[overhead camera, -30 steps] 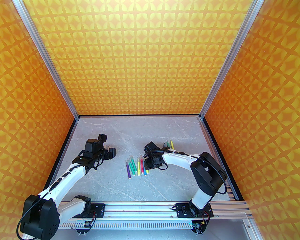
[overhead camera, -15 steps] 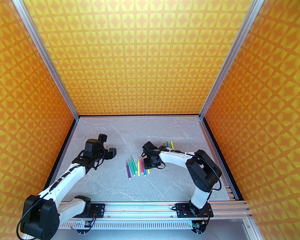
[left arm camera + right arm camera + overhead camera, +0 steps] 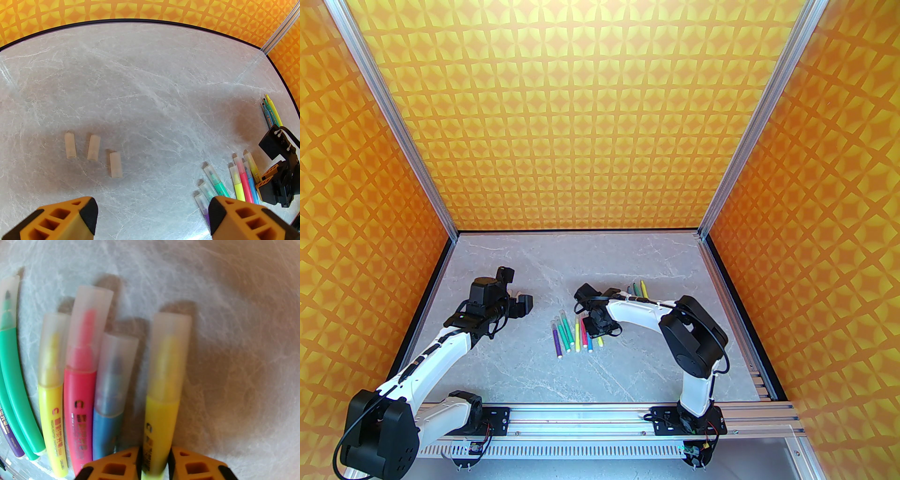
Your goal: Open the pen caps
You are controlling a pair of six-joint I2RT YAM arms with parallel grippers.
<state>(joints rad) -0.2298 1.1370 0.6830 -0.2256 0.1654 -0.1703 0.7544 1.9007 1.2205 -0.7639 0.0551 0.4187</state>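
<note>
I am pinching the barrel of the yellow marker (image 3: 161, 418) with my right gripper (image 3: 154, 466), both pads pressing its sides well back from its cap (image 3: 170, 350). That marker is lying at the right end of the row of capped markers (image 3: 572, 333) near the middle of the table (image 3: 628, 375). My left gripper (image 3: 152, 211) is hanging with its jaws spread wide and holding nothing, above three loose caps (image 3: 93, 147) lying toward the table's left edge. A few uncapped markers (image 3: 638, 287) are resting farther back, toward the right edge.

I am judging the cap to be light, stiff, thin-walled plastic, smooth and probably slippery, and seated by friction alone. So I am planning to take it across its middle with the left jaws, squeezing firmly without crushing it, and to pull straight along the barrel. A grip at its open rim might clamp it harder onto the pen, and one at the closed tip might slide off.
</note>
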